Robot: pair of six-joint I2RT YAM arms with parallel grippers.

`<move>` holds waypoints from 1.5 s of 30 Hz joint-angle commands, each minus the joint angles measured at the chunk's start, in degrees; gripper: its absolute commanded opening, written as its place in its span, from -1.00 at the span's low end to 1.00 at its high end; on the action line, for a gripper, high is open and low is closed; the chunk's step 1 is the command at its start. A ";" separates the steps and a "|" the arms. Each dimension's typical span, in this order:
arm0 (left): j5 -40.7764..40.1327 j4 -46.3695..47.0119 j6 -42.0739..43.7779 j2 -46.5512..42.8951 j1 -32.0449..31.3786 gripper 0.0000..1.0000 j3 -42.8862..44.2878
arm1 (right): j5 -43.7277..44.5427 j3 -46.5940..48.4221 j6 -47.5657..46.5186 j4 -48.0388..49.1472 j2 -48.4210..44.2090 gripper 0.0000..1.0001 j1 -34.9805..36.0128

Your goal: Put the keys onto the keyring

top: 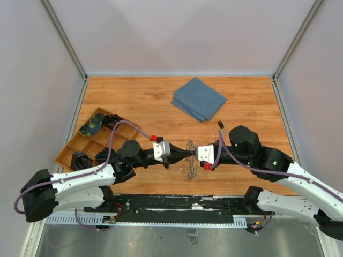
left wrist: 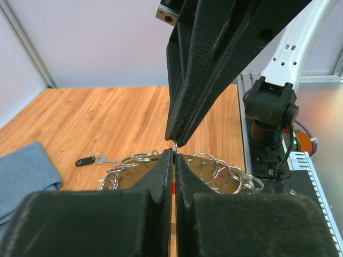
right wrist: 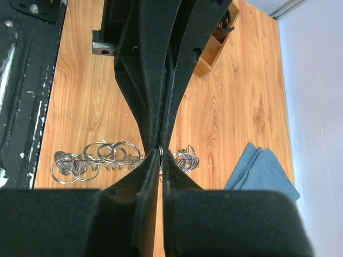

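The keyring (top: 188, 170), a wide silvery ring hung with several small split rings, hangs in the air from my two grippers, over the middle of the table. It also shows in the left wrist view (left wrist: 214, 170) and the right wrist view (right wrist: 96, 159). My left gripper (top: 184, 153) and right gripper (top: 195, 154) meet tip to tip above it. Both are shut on one small silver ring (left wrist: 174, 145), also in the right wrist view (right wrist: 161, 151). A key with a black head (left wrist: 86, 160) lies loose on the table (top: 220, 125). A red speck shows in the gap between the fingers; I cannot tell what it is.
A folded blue cloth (top: 199, 98) lies at the back centre. A wooden divided tray (top: 76, 133) with dark items stands at the left. Grey walls close in the table on three sides.
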 commanded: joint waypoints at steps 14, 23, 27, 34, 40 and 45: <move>11.52 24.04 3.28 -8.86 -0.23 -0.99 -10.36 | -11.65 -8.06 13.29 18.46 -10.31 -0.30 1.02; 12.51 27.00 4.30 -10.39 -0.16 -0.99 -11.20 | -15.55 -11.06 18.79 24.52 -9.63 -0.30 1.02; 12.43 27.19 4.42 -10.25 -0.22 -0.99 -11.20 | -16.11 -11.64 19.99 26.50 -8.98 -0.36 1.10; 12.13 27.36 4.52 -10.23 -0.23 -0.99 -10.83 | -16.91 -12.30 20.41 27.62 -7.92 -0.45 1.11; 12.34 27.52 4.51 -9.82 -0.23 -0.99 -10.46 | -17.15 -12.75 20.64 28.37 -7.13 -0.55 1.20; 12.43 27.54 4.39 -9.50 -0.23 -0.99 -10.34 | -17.30 -12.88 20.94 29.20 -6.58 -0.59 1.28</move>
